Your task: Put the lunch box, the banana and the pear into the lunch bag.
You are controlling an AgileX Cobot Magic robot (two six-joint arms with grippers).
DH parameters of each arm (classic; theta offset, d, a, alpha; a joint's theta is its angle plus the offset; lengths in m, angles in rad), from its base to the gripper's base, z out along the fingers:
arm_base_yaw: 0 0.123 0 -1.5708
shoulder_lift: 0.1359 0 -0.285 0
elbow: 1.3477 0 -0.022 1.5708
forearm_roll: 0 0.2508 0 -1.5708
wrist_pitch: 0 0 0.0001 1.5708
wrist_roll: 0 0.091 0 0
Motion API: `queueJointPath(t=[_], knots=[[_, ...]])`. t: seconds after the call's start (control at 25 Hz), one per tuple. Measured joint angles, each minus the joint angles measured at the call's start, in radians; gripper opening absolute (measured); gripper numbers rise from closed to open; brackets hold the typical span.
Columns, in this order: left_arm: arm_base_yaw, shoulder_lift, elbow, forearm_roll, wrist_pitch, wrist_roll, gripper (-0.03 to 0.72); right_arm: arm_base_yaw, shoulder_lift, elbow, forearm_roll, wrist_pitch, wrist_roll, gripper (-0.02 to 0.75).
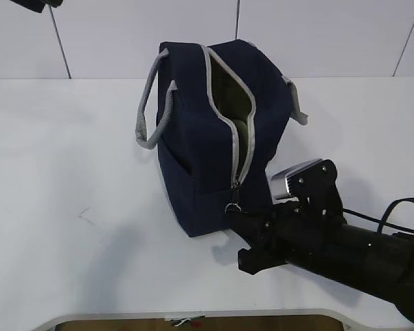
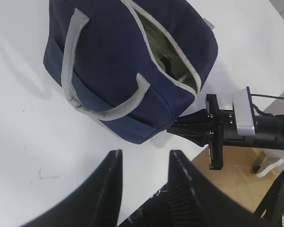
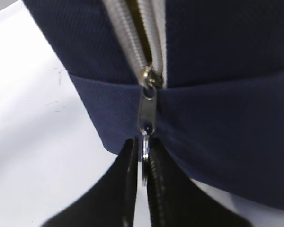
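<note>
The navy lunch bag [image 1: 207, 138] stands on the white table with its grey zipper [image 1: 229, 110] open along the top and down the near end; a greenish lining shows inside. My right gripper [image 1: 236, 212] is shut on the metal ring pull [image 3: 145, 163], which hangs from the zipper slider [image 3: 147, 106] low on the bag's near end. My left gripper [image 2: 144, 153] is open and empty, held above the table near the bag [image 2: 123, 61]. The lunch box, the banana and the pear are not in view.
The table's front edge [image 1: 193, 314] runs just in front of my right arm [image 1: 345, 245], with brown floor [image 2: 236, 165] beyond it. Grey strap handles [image 1: 152, 103] hang off the bag's left side. A white panelled wall stands behind the table.
</note>
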Motion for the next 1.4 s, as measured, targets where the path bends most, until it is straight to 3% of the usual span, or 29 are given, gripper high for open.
queueJointPath(t=[0.36, 0.52, 0.76, 1.0, 1.4], knots=[[0.000, 0.000, 0.000, -0.007, 0.000, 0.000, 0.252, 0.000, 0.000, 0.000, 0.000, 0.000, 0.000, 0.070], [0.000, 0.000, 0.000, -0.008, 0.000, 0.000, 0.252, 0.000, 0.000, 0.000, 0.000, 0.000, 0.002, 0.013], [0.000, 0.000, 0.000, -0.010, 0.000, 0.000, 0.252, 0.000, 0.000, 0.000, 0.000, 0.000, 0.026, 0.013], [0.000, 0.000, 0.000, -0.012, 0.000, 0.000, 0.252, 0.000, -0.077, 0.000, 0.000, 0.095, 0.055, 0.013], [0.000, 0.000, 0.023, 0.133, 0.000, -0.008, 0.252, 0.000, -0.281, 0.000, 0.000, 0.261, 0.058, 0.013]])
